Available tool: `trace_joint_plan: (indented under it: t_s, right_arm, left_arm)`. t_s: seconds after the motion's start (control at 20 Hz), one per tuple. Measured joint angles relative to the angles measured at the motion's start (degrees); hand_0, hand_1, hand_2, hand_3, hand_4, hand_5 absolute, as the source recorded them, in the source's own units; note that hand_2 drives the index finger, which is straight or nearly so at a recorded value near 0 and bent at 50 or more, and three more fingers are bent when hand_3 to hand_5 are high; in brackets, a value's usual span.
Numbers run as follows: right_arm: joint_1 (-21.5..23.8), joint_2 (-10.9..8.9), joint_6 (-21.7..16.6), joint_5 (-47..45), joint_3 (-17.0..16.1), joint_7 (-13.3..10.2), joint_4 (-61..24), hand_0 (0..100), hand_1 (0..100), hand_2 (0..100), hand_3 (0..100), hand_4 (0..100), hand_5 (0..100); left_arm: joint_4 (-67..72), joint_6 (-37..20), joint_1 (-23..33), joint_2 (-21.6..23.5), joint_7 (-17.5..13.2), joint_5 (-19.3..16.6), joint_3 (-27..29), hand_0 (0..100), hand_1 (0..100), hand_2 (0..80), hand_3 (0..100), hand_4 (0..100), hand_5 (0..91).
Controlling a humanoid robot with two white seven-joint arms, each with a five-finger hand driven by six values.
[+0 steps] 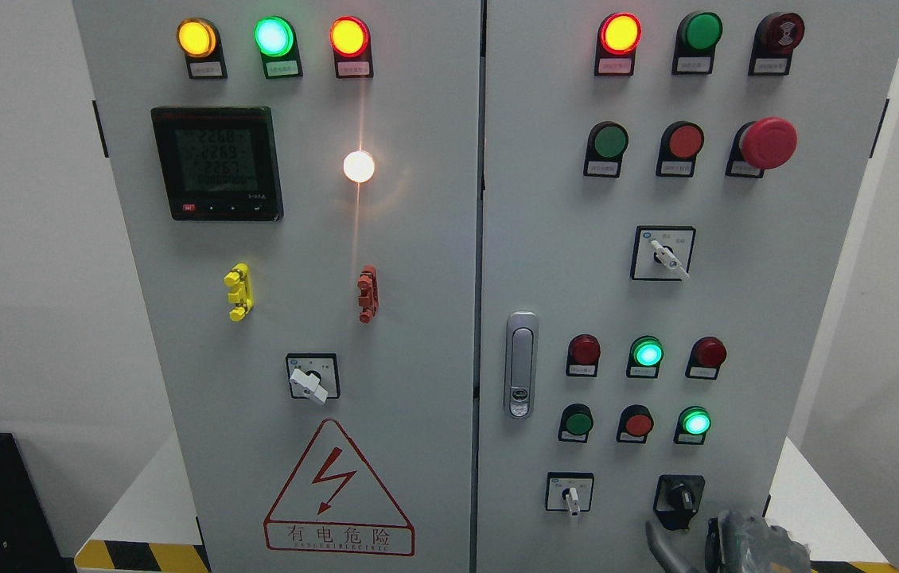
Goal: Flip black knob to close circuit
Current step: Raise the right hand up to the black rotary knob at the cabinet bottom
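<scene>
The black knob point(682, 499) sits on its black plate at the lower right of the right-hand cabinet door, its handle standing roughly upright. My right hand point(744, 543) comes up from the bottom edge just below and right of the knob; only its grey top shows, close under the knob without touching it. Whether its fingers are open or curled is hidden by the frame edge. My left hand is out of view.
A white selector switch point(571, 496) sits left of the knob. Red and green buttons point(639, 422) and lit green lamps point(694, 422) are above it. A silver door handle point(521, 364) is on the door's left edge. The red emergency stop point(768, 142) protrudes at upper right.
</scene>
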Motion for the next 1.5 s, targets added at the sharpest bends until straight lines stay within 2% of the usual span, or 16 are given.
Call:
trace_joint_plan:
  t_s: [0.3,1.0,1.5]
  right_arm:
    - [-0.75,-0.64,0.00,0.22,-0.67,0.29,0.94,0,0,94,100,100,100]
    - [-1.70,-1.70,-0.30,0.96,-0.61,-1.38,3.32,0,0,93,100,100,100]
    - [-2.02,-1.93,-0.41,0.51,-1.48,-1.48,3.53,0,0,93,100,100,100]
  left_arm:
    - [0.00,0.00,0.00,0.00,0.00,0.00,0.01,12,56,0.0,0,0,0.0]
    - [0.00,0.00,0.00,0.00,-0.01,0.00,0.01,12,56,0.0,0,0,0.0]
    - [0.00,0.00,0.00,0.00,-0.02,0.00,0.01,12,56,0.0,0,0,0.0]
